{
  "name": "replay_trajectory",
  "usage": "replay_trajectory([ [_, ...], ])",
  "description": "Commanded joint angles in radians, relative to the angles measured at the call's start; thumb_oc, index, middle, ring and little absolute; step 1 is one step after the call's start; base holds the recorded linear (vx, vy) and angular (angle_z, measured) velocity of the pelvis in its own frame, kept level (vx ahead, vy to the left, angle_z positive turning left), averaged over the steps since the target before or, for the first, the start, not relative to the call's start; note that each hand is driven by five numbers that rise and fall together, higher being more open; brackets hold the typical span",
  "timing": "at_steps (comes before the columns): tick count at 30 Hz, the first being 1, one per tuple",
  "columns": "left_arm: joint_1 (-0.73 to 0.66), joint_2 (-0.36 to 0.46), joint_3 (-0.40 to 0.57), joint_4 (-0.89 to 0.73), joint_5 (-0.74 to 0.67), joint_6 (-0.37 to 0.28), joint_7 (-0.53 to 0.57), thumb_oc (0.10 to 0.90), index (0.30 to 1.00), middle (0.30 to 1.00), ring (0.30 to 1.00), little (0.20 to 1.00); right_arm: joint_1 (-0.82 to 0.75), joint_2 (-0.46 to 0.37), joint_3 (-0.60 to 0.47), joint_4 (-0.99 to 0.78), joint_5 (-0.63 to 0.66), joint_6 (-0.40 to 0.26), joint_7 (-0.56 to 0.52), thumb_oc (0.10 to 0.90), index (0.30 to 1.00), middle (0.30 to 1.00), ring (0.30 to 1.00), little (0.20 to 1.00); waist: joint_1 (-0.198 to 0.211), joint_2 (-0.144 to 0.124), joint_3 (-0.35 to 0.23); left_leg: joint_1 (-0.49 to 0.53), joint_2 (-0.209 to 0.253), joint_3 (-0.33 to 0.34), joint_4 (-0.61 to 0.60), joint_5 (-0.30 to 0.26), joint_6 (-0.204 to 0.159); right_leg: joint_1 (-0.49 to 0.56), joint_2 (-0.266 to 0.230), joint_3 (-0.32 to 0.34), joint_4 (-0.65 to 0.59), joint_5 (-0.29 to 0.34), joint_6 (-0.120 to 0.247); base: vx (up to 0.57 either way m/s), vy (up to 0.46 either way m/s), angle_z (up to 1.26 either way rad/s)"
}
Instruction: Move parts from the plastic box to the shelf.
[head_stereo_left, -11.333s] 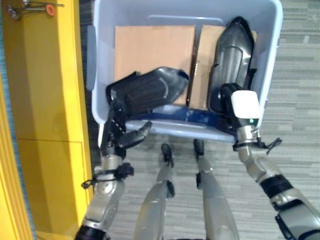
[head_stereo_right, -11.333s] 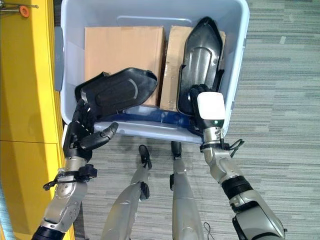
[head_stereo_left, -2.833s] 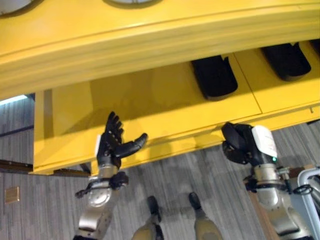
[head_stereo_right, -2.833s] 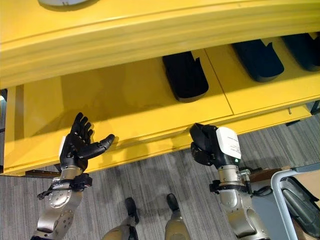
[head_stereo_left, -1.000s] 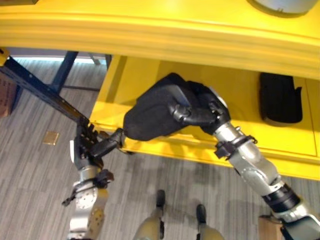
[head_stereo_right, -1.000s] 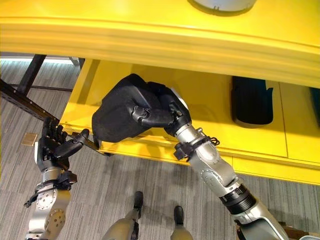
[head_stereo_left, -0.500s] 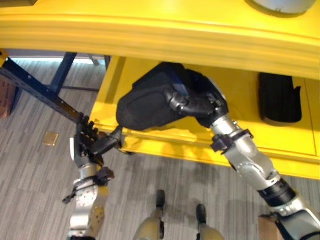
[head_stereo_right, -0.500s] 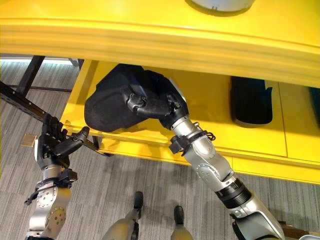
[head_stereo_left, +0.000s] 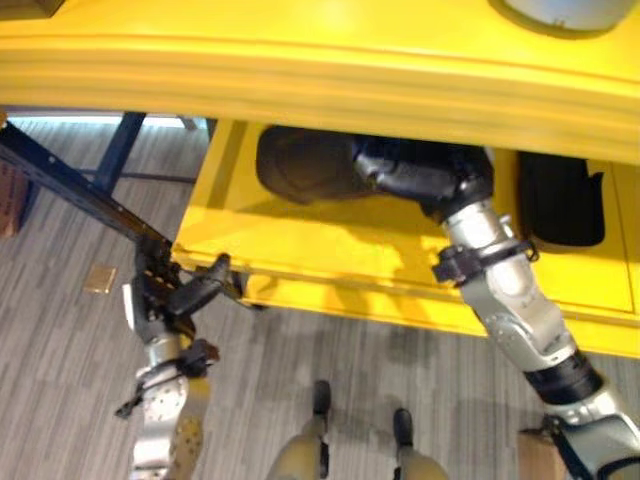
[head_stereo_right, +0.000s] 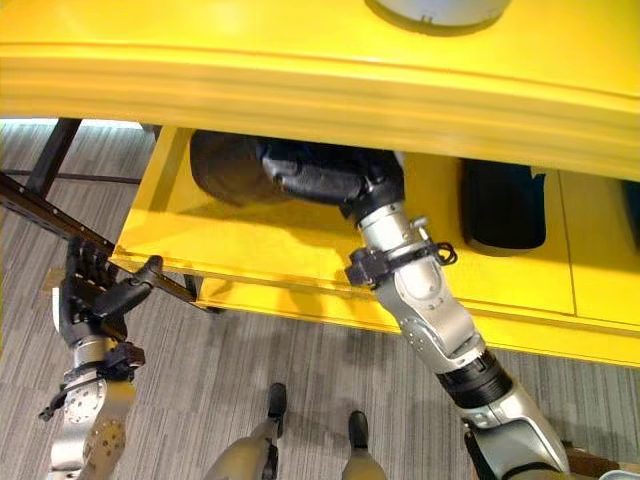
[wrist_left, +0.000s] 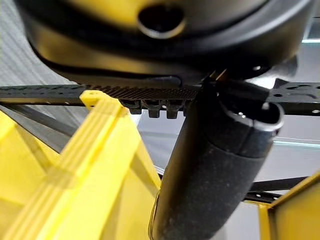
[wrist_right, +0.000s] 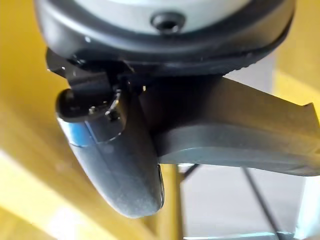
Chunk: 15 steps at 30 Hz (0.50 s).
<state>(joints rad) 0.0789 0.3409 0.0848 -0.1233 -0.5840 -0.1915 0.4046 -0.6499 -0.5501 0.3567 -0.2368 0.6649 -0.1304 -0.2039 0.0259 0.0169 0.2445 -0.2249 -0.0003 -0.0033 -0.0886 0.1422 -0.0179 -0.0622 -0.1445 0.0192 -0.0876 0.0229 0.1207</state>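
One black part (head_stereo_left: 300, 165) sits deep in the yellow shelf (head_stereo_left: 330, 240), at the left end of its lower level, partly under the upper board. Right hand (head_stereo_left: 415, 180): reaches into the shelf, fingers wrapped around the part's near end. Second black part (head_stereo_left: 560, 198): lies on the same level, well apart to the right. Left hand (head_stereo_left: 165, 295): low by the shelf's left corner, fingers straight, thumb out, holding nothing. Dark frame bar (head_stereo_left: 70, 185): runs diagonally behind the left hand. Grey striped floor (head_stereo_left: 60, 330) below.
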Motion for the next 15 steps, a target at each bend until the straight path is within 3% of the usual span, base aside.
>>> replay_trajectory([
  [1,-0.058,0.085,0.004,-0.033,0.034,-0.109,0.004,0.900,1.000,1.000,1.000,1.000,-0.176,0.030,-0.019,-0.043,-0.165,-0.125,-0.030,0.400,0.300,0.300,0.300,0.300,-0.013,-0.028,-0.159,0.081,0.109,0.091,0.001,-0.056,-0.088,0.052,-0.042,0.045,0.000,-0.072,0.014,0.00,0.000,0.00],
  [3,-0.059,0.084,0.005,-0.033,0.034,-0.109,0.004,0.900,1.000,1.000,1.000,1.000,-0.177,0.030,-0.018,-0.042,-0.167,-0.124,-0.031,0.400,0.300,0.300,0.300,0.300,-0.013,-0.027,-0.158,0.081,0.109,0.091,0.001,-0.056,-0.088,0.052,-0.042,0.046,0.000,-0.072,0.014,0.00,0.000,0.00],
  [4,-0.061,0.090,0.008,-0.032,0.037,-0.110,0.005,0.900,1.000,1.000,1.000,1.000,-0.224,-0.030,-0.015,-0.047,-0.309,-0.095,-0.060,0.400,0.300,0.300,0.300,0.300,-0.015,-0.030,-0.162,0.081,0.111,0.091,0.001,-0.057,-0.088,0.050,-0.041,0.046,0.000,-0.072,0.014,0.00,0.000,0.00],
  [7,-0.060,0.091,0.007,-0.033,0.036,-0.116,0.004,0.900,1.000,1.000,1.000,1.000,-0.282,-0.065,-0.003,-0.039,-0.428,-0.076,-0.081,0.400,0.300,0.300,0.300,0.300,-0.012,-0.033,-0.165,0.080,0.110,0.090,0.001,-0.057,-0.088,0.051,-0.039,0.046,0.000,-0.073,0.014,0.00,0.000,0.00],
  [15,-0.062,0.103,0.005,-0.020,0.015,-0.132,-0.009,0.900,1.000,1.000,1.000,1.000,-0.399,-0.083,0.082,0.025,-0.545,-0.047,-0.059,0.400,0.300,0.300,0.300,0.300,-0.004,-0.038,-0.166,0.078,0.109,0.084,0.001,-0.057,-0.086,0.050,-0.035,0.047,0.000,-0.073,0.013,0.00,0.000,0.00],
])
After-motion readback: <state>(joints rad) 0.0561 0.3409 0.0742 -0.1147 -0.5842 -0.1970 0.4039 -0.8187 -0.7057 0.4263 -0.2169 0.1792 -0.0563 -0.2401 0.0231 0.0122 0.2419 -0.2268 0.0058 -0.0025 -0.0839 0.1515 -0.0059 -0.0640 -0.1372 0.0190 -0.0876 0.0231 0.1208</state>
